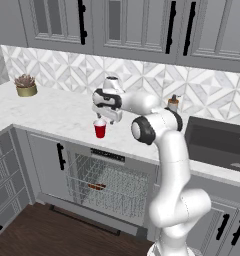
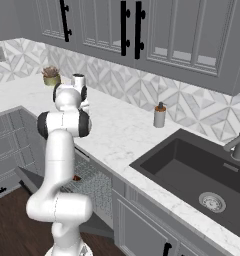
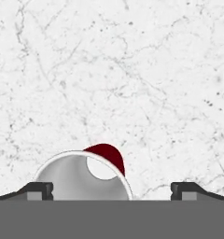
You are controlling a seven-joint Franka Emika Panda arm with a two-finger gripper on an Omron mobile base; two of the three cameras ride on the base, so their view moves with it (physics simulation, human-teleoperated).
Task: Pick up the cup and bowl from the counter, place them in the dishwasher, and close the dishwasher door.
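Right under the hand camera sits the cup [image 3: 83, 177], seen from above, with its white inside and a bit of red side showing. It stands upright on the white table [image 3: 132, 70], close to the front edge. The gripper [image 1: 106, 118] hangs just above it, pointing straight down. Its jaws are spread wide and hold nothing. In the hand view the cup is not in the middle of the gap. It sits closer to one fingertip [image 3: 39, 190] than to the other. I think the hand should slide a little that way, then go down around the cup. Below the table the dishwasher [image 1: 109, 187] is open, and the bowl [image 1: 96, 187] seems to lie in its rack.
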